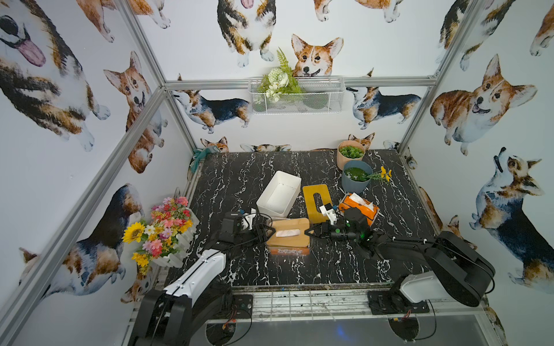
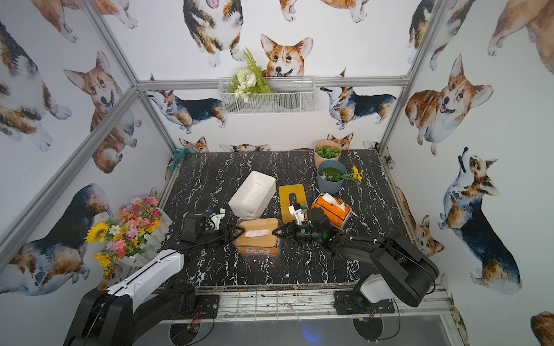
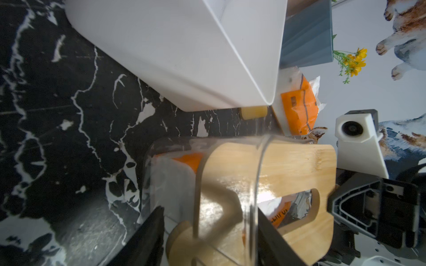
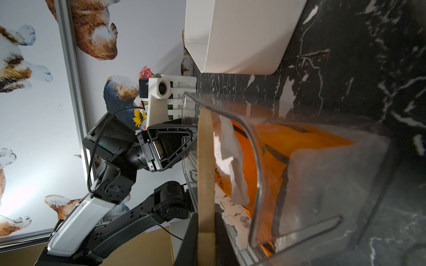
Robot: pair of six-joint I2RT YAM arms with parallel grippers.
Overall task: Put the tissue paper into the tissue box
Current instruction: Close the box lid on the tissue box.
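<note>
A clear tissue box (image 1: 288, 250) stands mid-table, also seen in the second top view (image 2: 258, 248). Inside it lies the orange pack of tissue paper (image 4: 288, 142), with a white sheet (image 4: 230, 156) sticking up toward the slot. Over the box's opening sits a wooden lid (image 1: 287, 230); I cannot tell whether it is seated. My right gripper (image 1: 308, 233) (image 4: 205, 221) is shut on the lid's right edge. At the box's left end, my left gripper (image 1: 265, 232) (image 3: 208, 216) is open, its jaws straddling the lid's end and the clear wall.
An empty white bin (image 1: 278, 193) stands just behind the box, with a second wooden lid (image 1: 316, 203) flat beside it. Another orange tissue pack (image 1: 358, 209) lies at the right. Two plant pots (image 1: 355, 176) are at the back right, and a flower planter (image 1: 168, 230) at the left edge.
</note>
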